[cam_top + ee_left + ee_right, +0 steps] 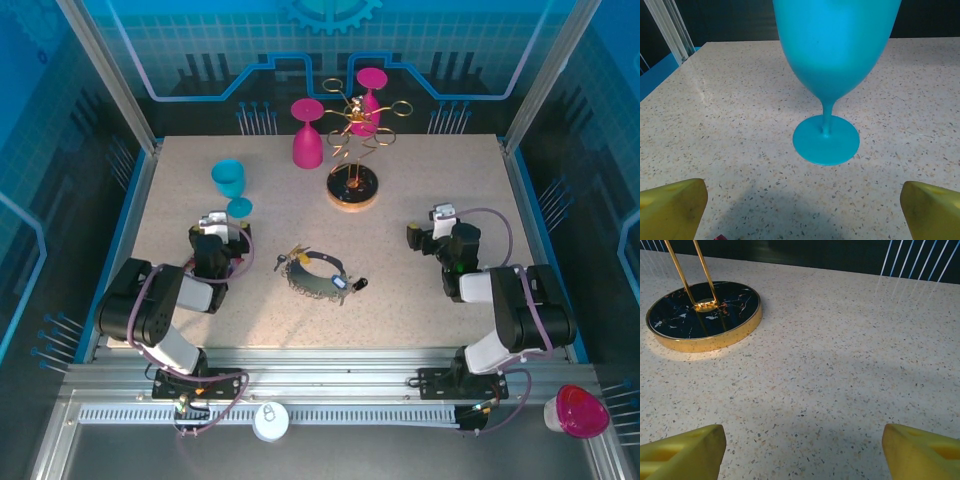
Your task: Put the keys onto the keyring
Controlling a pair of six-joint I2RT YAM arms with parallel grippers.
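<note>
The keyring (314, 276), a broad grey-green band loop with a small blue tag, lies on the speckled table between the two arms. Brassy keys (297, 254) rest at its far left edge. A black-headed key (358, 285) lies just right of the tag. My left gripper (222, 226) is left of the ring, and its yellow fingers (671, 209) stand wide apart over bare table: open, holding nothing. My right gripper (433, 227) is right of the ring; its fingers (682, 454) are also spread over bare table: open and empty.
A teal goblet (826, 141) stands upright close in front of the left gripper (802, 212). The gold wire rack's round base (705, 315) sits ahead and left of the right gripper (802, 454). Two pink goblets (307, 135) stand at the back by the rack (353, 150).
</note>
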